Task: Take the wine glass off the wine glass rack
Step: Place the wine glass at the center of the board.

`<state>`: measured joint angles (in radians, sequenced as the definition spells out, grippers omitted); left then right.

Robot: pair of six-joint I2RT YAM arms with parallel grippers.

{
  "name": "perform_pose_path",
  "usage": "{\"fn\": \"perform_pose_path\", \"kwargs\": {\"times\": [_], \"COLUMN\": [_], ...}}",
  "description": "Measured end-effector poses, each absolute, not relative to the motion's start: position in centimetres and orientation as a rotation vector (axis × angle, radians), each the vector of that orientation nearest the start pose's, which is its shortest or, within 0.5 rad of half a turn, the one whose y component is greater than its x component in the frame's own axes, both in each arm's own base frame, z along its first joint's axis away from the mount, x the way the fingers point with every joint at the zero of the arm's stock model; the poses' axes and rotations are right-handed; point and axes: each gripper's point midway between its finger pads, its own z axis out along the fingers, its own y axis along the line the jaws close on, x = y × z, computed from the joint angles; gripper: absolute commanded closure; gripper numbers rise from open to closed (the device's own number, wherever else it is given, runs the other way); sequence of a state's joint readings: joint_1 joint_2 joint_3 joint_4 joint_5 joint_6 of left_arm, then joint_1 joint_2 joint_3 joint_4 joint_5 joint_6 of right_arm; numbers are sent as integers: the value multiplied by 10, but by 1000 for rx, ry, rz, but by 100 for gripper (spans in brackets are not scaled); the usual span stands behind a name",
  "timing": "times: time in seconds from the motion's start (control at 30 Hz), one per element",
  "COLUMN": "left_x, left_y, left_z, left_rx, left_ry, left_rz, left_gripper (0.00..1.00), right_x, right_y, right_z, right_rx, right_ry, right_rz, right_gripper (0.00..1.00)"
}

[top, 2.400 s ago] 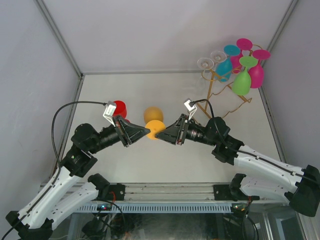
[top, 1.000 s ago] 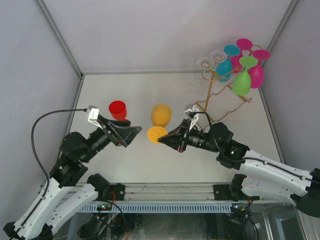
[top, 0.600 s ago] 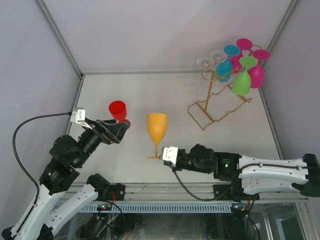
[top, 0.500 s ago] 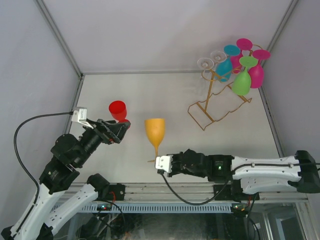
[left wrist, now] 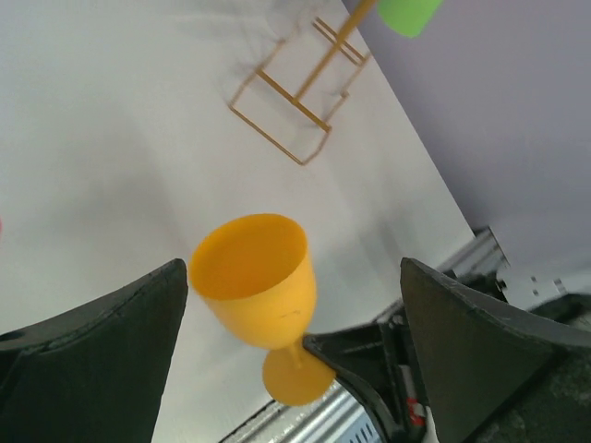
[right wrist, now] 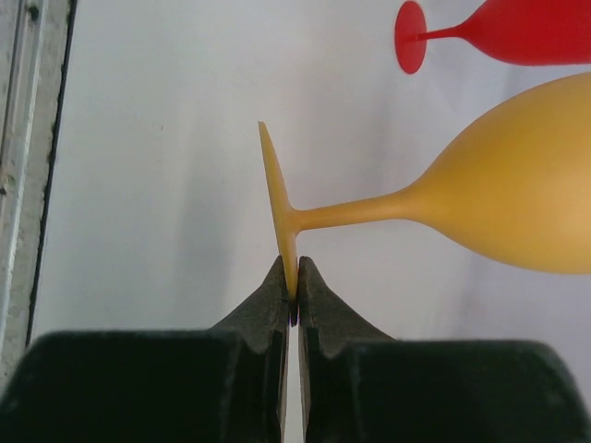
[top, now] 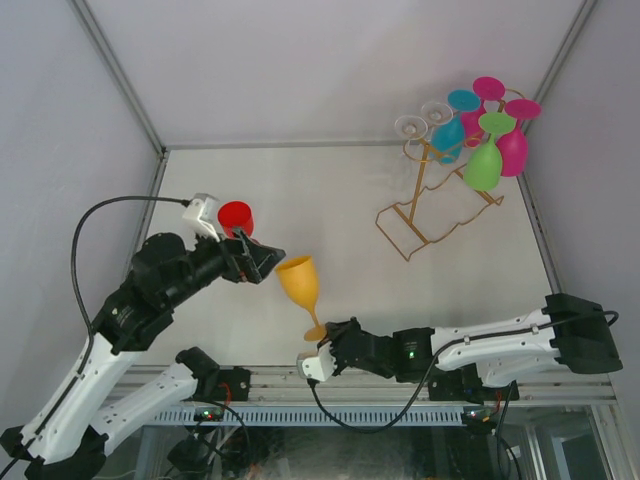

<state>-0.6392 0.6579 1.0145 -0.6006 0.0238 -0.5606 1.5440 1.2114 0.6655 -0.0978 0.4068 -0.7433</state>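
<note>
- Right claw [right wrist: 293, 277] pinched tight on the foot rim of a tilted opaque orange wine glass [right wrist: 517, 203]
- Left claw [top: 262, 262] gaping wide, empty, bowl just ahead
- Thin gold wire wine glass rack [top: 392, 236] well beyond both

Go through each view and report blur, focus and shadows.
Top external: even, diffuse light, everything sharp, barely any shadow under the gold rack. Left wrist: the orange glass looks slightly soft, and the left gripper shows only dark, featureless fingers. Right wrist: the glass foot is crisp, its bowl softer, the right gripper underexposed.
</note>
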Motion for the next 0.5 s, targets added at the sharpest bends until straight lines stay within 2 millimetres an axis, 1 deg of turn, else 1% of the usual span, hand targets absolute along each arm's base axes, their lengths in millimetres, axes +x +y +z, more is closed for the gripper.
{"fn": "perform_pose_path", "kwargs": {"times": [0.1, 0.17, 0.3, 0.5], "left_x": [178, 171, 161, 156], "left_y": [-190, -201, -215, -226], "left_z": [317, 315, 310, 300], "left_rx": [188, 248, 346, 416], "left_ry": [1940, 1959, 1991, 2039], "left_rz": [-946, -1008, -1091, -1136], "left_gripper": [0, 0, 0, 1], "right_x": [106, 107, 108, 110], "right_y": [320, 318, 323, 332], "right_z": [109, 104, 110, 123], "right_rx": [-1910, -1926, -1900, -1849], "right_ry": [1039, 1011, 954, 905], "right_rz": [-59, -91, -115, -120], "right_gripper": [100, 100, 100, 100]}}
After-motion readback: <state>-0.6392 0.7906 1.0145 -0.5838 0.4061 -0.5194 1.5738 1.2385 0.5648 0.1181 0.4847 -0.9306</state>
